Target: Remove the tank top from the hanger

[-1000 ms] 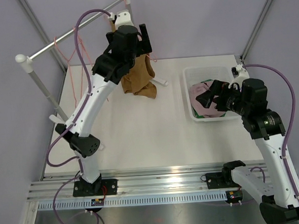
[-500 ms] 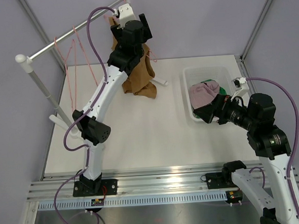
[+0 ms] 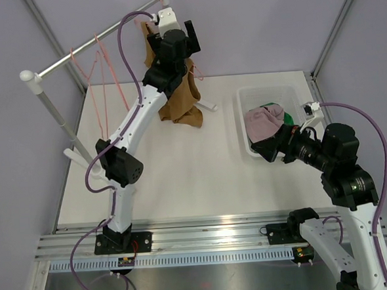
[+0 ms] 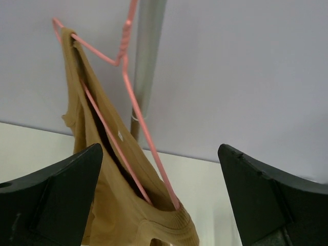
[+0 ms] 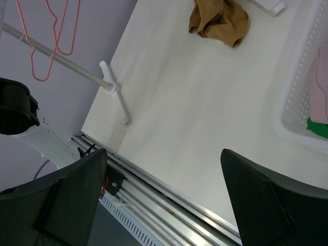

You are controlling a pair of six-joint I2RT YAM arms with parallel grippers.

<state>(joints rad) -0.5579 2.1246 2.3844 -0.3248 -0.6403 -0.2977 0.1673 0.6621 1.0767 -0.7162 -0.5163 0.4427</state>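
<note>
The left gripper point(image 4: 159, 154) is seen wide open, raised near the tan tank top point(image 4: 110, 210), with nothing gripped. The tank top is draped on a pink hanger point(image 4: 137, 115) beside the rack pole point(image 4: 148, 51). The right gripper point(image 5: 164, 154) is also spread open, empty, over the table point(image 5: 205, 118).

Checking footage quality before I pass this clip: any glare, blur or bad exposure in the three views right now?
Top external: even light, sharp, only a bright reflection on the metal rail at the near edge. Left wrist: tank top and hanger fairly sharp, left fingers dark and featureless. Right wrist: table bright, nearly washed out; right fingers soft dark shapes.
</note>
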